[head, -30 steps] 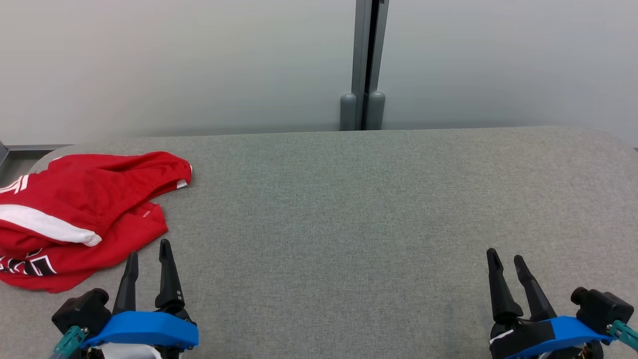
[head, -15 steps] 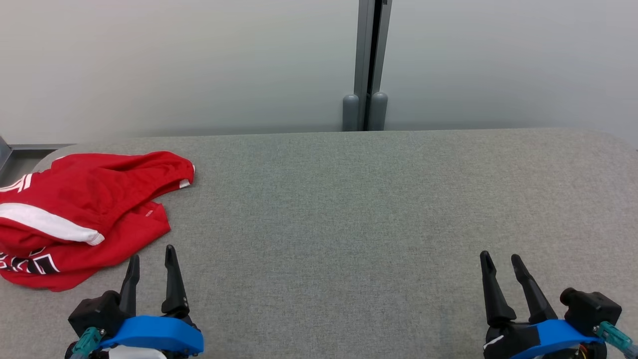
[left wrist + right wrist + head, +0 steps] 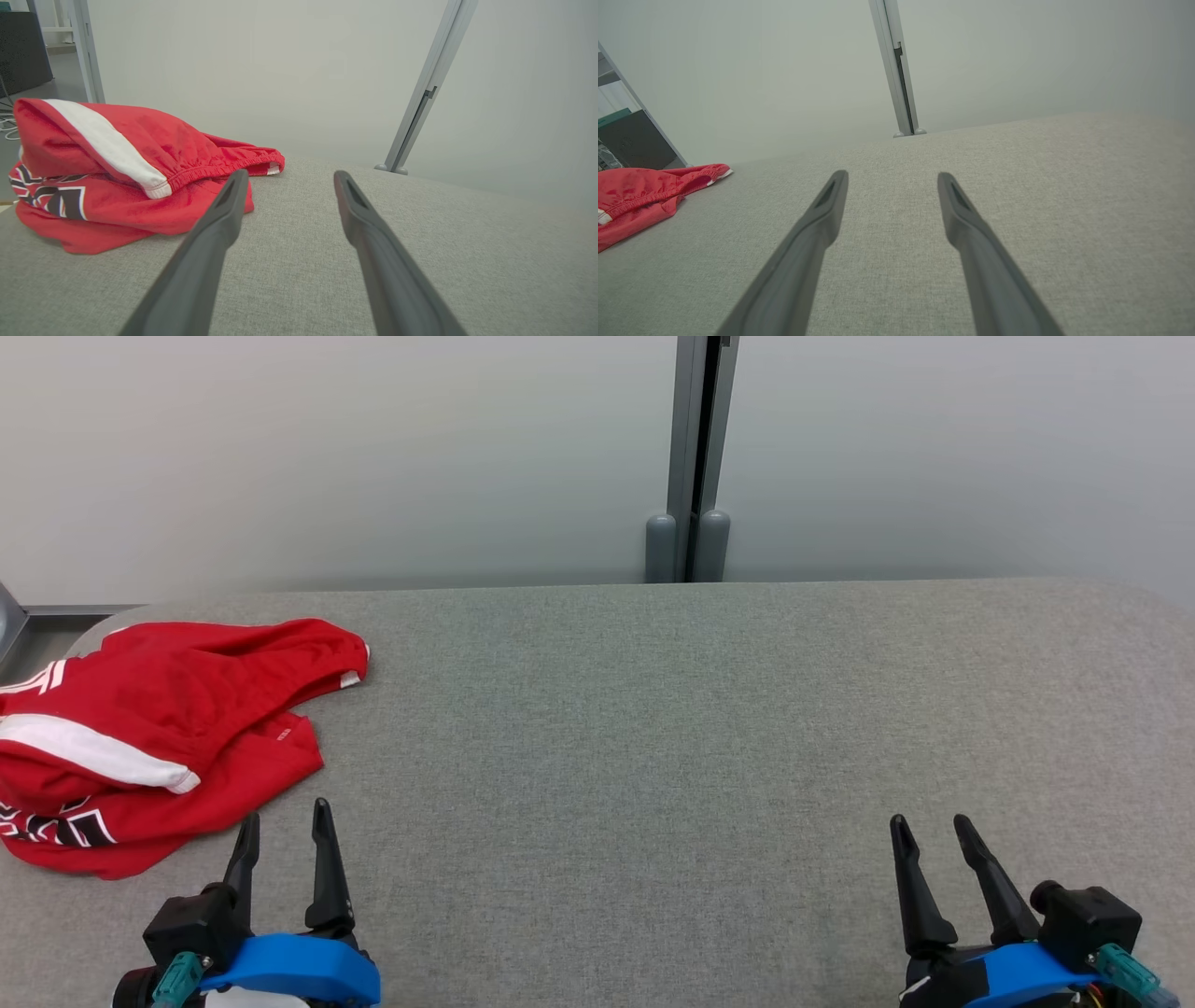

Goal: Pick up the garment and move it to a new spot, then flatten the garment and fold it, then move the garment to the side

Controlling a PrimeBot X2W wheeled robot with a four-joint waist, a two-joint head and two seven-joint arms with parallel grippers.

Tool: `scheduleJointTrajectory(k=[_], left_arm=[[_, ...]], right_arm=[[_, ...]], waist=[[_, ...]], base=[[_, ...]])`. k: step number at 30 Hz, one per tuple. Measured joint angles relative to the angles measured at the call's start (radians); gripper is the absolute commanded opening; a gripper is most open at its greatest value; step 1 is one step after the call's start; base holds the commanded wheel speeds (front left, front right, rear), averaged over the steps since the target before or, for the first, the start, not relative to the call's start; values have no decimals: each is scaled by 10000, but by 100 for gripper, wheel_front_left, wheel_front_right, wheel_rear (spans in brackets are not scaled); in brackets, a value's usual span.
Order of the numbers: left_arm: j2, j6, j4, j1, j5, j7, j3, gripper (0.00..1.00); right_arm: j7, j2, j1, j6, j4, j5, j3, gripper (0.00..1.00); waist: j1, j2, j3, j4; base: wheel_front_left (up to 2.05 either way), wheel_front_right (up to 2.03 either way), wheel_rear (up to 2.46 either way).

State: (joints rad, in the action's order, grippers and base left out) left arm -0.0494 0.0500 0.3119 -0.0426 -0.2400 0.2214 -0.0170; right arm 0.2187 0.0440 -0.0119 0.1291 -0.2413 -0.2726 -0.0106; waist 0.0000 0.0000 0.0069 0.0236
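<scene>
Grey padded table (image 3: 653, 728): a crumpled red garment (image 3: 159, 728) lies just ahead and left of the left gripper (image 3: 286, 812), well apart from the right gripper (image 3: 930, 821); both spread wide, empty.

The head camera looks down from high over the grey desk (image 3: 653, 728). Both wrist cameras sit low, looking across it. All three see the red shorts (image 3: 168, 709).

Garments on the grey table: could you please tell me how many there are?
1. A crumpled red garment lies far left on the table, ahead of the open left gripper; its left edge runs out of the head view, so more may be hidden.
</scene>
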Motion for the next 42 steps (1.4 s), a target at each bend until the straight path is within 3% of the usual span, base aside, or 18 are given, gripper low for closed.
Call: scheduleJointTrajectory(k=[23,42], left_arm=[[-19,111,-6,161,1616,403,-336,100],[-13,65,163,150,1607,405,-431,100]], right_arm=[[428,21,163,2,-71,1693,-81,100],[437,33,163,4,-104,1632,-8,100]], waist=[[0,0,-32,113],[0,0,-67,401]], base=[[0,0,0],[0,0,0]])
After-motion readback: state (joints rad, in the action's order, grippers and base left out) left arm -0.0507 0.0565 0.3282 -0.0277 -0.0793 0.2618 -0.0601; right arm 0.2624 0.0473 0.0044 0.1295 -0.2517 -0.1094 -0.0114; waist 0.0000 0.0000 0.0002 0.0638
